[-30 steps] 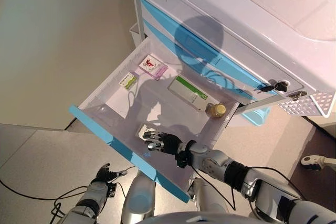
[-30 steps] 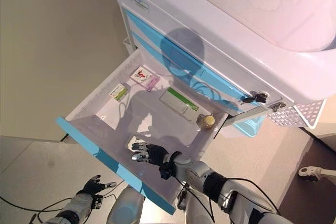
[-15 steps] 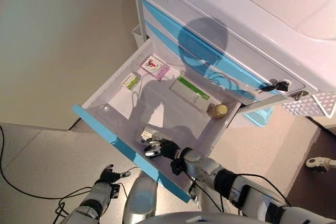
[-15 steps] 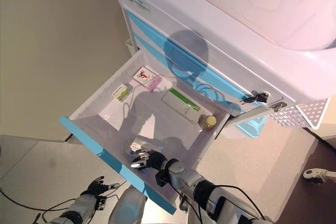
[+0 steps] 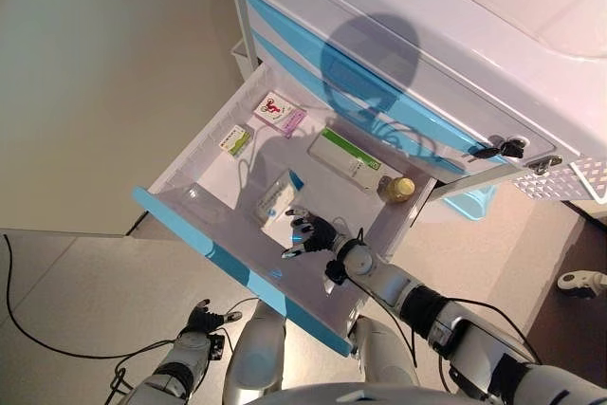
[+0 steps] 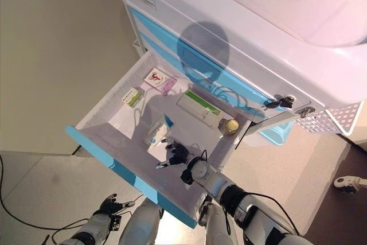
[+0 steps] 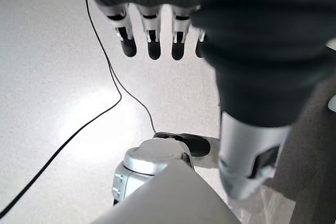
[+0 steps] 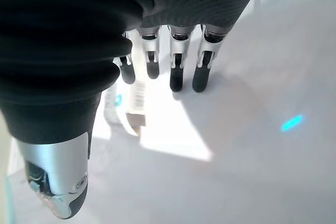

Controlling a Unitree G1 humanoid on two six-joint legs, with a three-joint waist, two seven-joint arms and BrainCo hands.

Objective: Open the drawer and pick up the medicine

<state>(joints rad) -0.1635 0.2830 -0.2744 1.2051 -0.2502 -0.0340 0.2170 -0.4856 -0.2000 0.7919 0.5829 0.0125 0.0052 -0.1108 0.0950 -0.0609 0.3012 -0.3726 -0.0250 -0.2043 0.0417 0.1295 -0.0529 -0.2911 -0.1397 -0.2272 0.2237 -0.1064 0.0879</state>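
A clinic or pharmacy room — white-and-blue medical cart [image 5: 398, 35], its open drawer [image 5: 237, 272] holding medicine boxes [image 5: 347, 159].

Right hand [image 5: 311, 232] forward, fingers [image 8: 176, 69] straight and relaxed; left hand [image 5: 200, 319] low at the side, open-fingered.

no print legible, boxes' labels too small

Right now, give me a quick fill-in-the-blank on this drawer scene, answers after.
1. The drawer with the blue front stands ____.
2. The right hand is inside the drawer, beside a white box with its fingers ____.
3. The small yellow-capped bottle stands in the drawer's corner next to the long ____-striped box.
4. The left hand hangs low over the ____.

Answers: open; straight; green; floor
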